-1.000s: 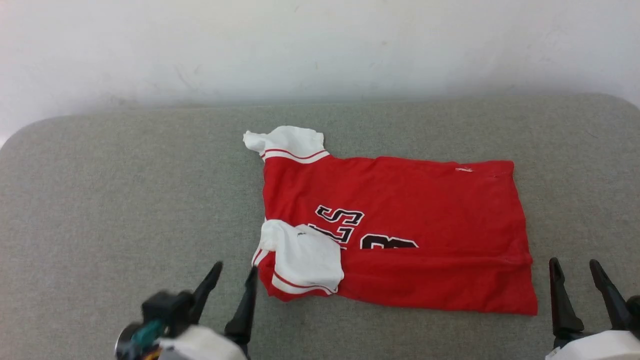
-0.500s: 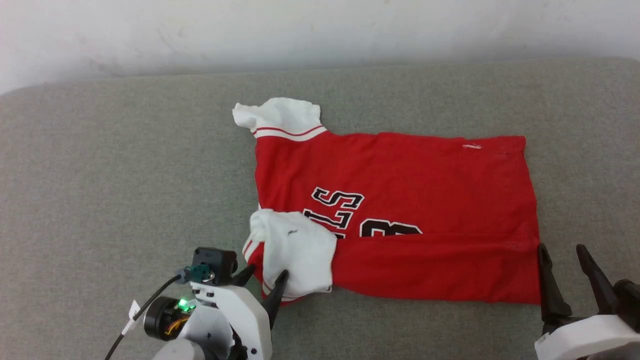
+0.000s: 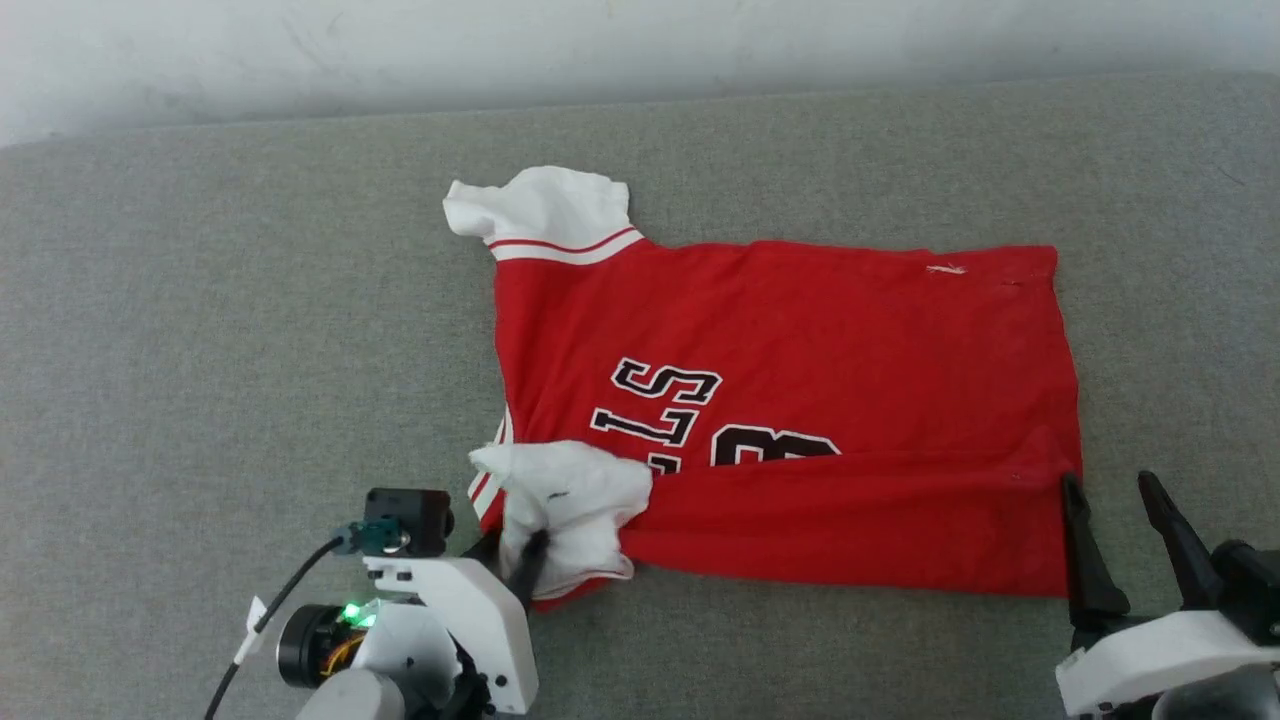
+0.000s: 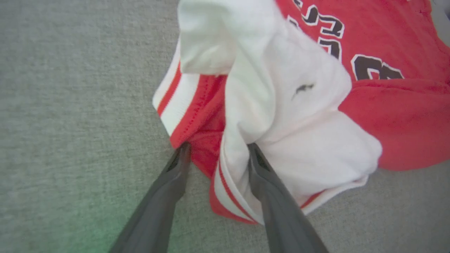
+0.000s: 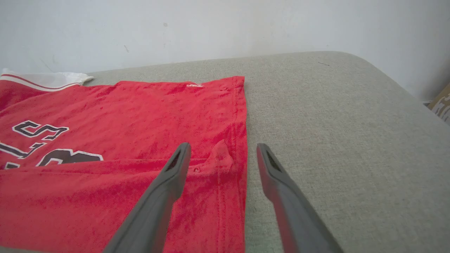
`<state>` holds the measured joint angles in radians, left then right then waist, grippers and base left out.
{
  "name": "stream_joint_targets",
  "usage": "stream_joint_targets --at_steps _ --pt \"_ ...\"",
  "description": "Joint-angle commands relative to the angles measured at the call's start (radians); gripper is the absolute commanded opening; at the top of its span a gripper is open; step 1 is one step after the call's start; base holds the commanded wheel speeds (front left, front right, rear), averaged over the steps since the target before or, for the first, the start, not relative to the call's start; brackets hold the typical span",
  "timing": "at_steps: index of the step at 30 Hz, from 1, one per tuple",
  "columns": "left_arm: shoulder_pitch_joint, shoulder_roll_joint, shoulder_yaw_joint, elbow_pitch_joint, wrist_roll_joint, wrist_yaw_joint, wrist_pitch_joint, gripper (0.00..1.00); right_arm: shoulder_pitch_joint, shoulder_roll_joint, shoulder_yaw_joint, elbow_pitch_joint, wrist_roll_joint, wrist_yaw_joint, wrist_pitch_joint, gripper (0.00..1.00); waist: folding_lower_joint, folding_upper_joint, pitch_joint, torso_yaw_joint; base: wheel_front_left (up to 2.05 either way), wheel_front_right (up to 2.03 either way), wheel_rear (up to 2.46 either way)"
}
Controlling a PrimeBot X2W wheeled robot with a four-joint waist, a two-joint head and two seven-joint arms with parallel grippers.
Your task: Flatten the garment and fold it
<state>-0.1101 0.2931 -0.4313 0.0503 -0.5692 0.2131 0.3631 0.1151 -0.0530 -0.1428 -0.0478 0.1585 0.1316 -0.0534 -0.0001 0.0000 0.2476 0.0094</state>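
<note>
Grey cloth covers the desk (image 3: 200, 300); the red garment (image 3: 800, 340) lies spread at its middle. The left hand (image 3: 515, 545) straddles the crumpled near white sleeve with its fingers parted. The right hand (image 3: 1106, 480) stands open astride the hem's near corner.

The head camera looks steeply down across the grey fabric cushion (image 3: 200, 300) toward its far edge. The left wrist camera sits close over the red jersey garment (image 4: 404, 112); the right one (shallower) faces the far-right corner, sharing the lettering (image 5: 38, 131).
</note>
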Motion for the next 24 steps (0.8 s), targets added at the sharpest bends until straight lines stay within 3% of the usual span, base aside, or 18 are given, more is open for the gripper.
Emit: stream_joint_targets --at_steps 1,9,17,20,24 --pt "0.028 0.003 -0.002 0.056 -0.011 0.005 0.019 0.0 -0.021 0.003 0.005 0.0 -0.006 -0.001 0.0 1.0 0.0001 0.0 0.0 0.0 0.0 0.0 0.0" --pt "0.054 -0.002 0.038 0.02 -0.04 -0.005 -0.063 0.0 -0.063 -0.009 0.025 -0.046 -0.01 -0.001 0.078 1.0 0.0001 0.0 -0.009 -0.002 0.0 0.0 0.0" --pt "0.075 -0.006 0.02 -0.027 -0.042 -0.022 -0.084 0.0 0.006 -0.019 -0.019 -0.124 0.104 -0.001 0.486 1.0 0.0001 0.0 -0.01 0.003 0.0 0.0 0.0" --pt "0.069 -0.007 0.011 -0.033 -0.041 -0.031 -0.087 0.0 0.027 -0.01 -0.052 -0.146 0.102 -0.001 0.569 1.0 0.0001 0.0 -0.001 0.003 0.0 0.0 0.0" --pt "0.056 -0.007 0.005 -0.034 -0.041 -0.04 -0.091 0.0 0.027 -0.002 -0.05 -0.132 0.108 -0.001 0.602 1.0 0.0001 0.0 0.01 0.002 0.0 0.0 0.0"
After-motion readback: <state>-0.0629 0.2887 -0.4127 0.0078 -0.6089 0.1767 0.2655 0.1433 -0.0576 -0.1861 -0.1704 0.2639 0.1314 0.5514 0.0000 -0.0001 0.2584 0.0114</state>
